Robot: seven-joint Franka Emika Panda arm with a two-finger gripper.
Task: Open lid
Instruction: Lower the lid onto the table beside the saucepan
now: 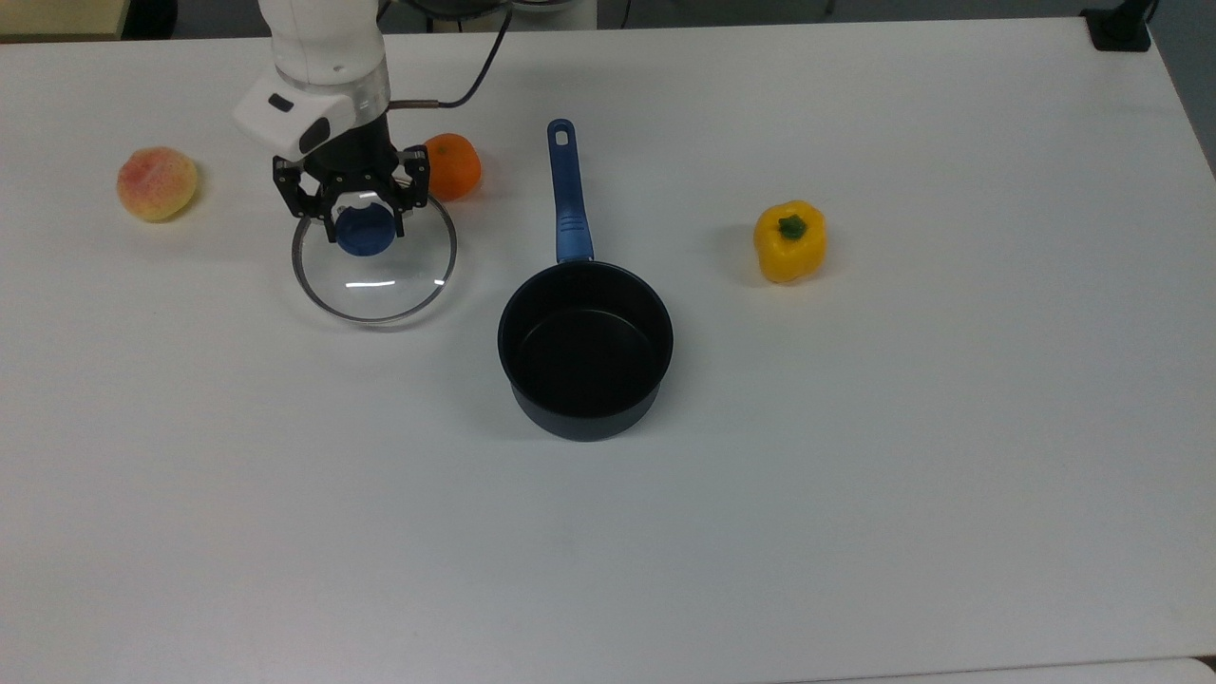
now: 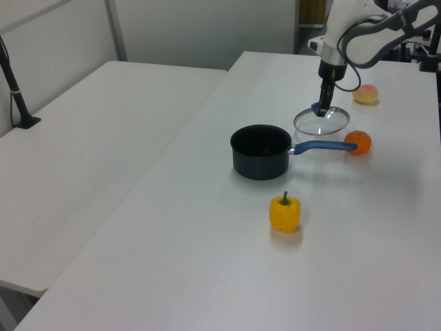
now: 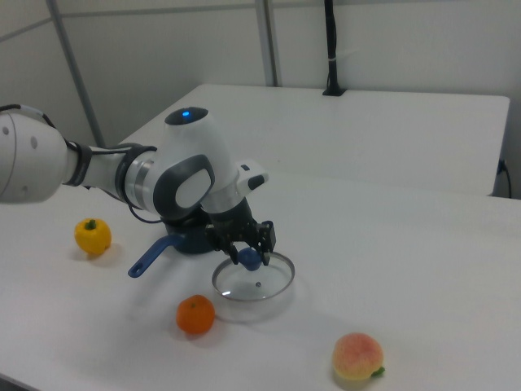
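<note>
Top view, left to right: a peach point(image 1: 157, 182) lies near the table's point(image 1: 855, 494) far left; next comes my gripper point(image 1: 362, 211), its two fingers closed on the blue knob point(image 1: 364, 231) of the lid point(image 1: 374, 258), which is off the saucepan and held low over the white surface, between the peach and the saucepan. An orange point(image 1: 453, 165) sits just beyond the lid's rim, on the top view's right of my wrist. The saucepan point(image 1: 585, 349) stands open and empty near the centre, its long handle point(image 1: 566, 190) pointing toward the far edge. A yellow bell pepper point(image 1: 789, 240) rests well apart on the top view's right. In the right view the lid point(image 3: 253, 277) hangs roughly level, just above its shadow, beside the orange point(image 3: 196, 314).
</note>
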